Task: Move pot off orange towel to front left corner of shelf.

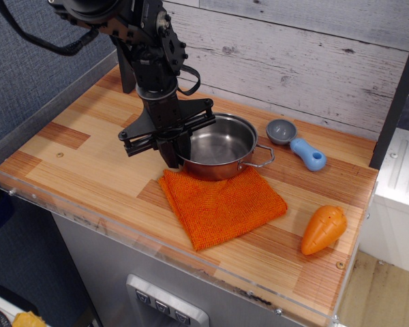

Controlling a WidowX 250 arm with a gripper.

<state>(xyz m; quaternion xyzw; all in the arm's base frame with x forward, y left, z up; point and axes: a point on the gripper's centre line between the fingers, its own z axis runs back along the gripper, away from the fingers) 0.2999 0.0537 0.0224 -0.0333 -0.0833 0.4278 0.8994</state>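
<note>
The shiny steel pot (221, 144) rests on the back edge of the orange towel (221, 204), near the middle of the wooden shelf (82, 170). One wire loop handle sticks out at the pot's right. My black gripper (174, 157) comes down from above, its fingers closed on the pot's left rim. The rim part between the fingers is hidden. The shelf's front left corner lies to the left of the gripper.
A grey scoop with a blue handle (296, 143) lies behind and right of the pot. An orange carrot toy (323, 229) lies at the front right. A clear acrylic edge (123, 235) runs along the front. A grey plank wall stands behind.
</note>
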